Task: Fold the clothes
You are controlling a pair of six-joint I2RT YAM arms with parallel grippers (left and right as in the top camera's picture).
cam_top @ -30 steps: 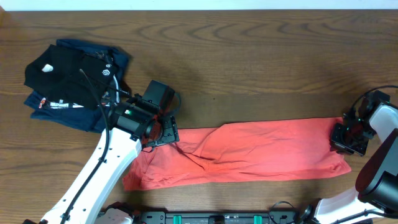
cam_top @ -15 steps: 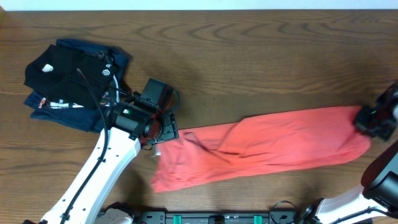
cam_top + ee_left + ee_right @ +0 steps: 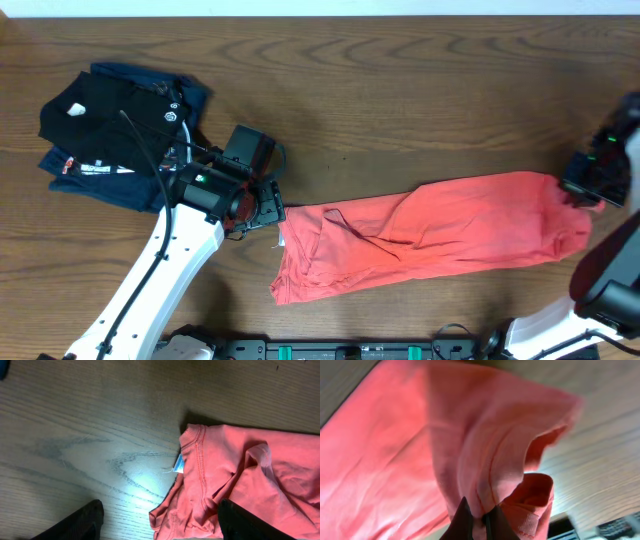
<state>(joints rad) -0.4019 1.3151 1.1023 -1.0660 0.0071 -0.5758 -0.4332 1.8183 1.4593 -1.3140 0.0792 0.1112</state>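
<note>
The coral T-shirt (image 3: 440,235) lies bunched in a long strip across the table's right half. Its collar and small white neck label (image 3: 178,464) are at the left end. My left gripper (image 3: 265,207) is open just left of the collar, and in the left wrist view the collar edge (image 3: 200,485) lies between its spread fingers (image 3: 159,507). My right gripper (image 3: 588,180) is shut on the shirt's right end and holds it lifted. The right wrist view shows fabric (image 3: 470,450) pinched between its fingertips (image 3: 481,516). The chest graphic is hidden.
A folded black garment with a white logo (image 3: 100,120) lies on a folded navy garment (image 3: 192,92) at the back left. Bare wooden table (image 3: 400,90) surrounds the shirt. The left arm (image 3: 170,270) runs from the front edge.
My right gripper has moved right and back, dragging the shirt with it. The shirt's left end has slid right, off the left gripper's side. The left arm has barely moved.
</note>
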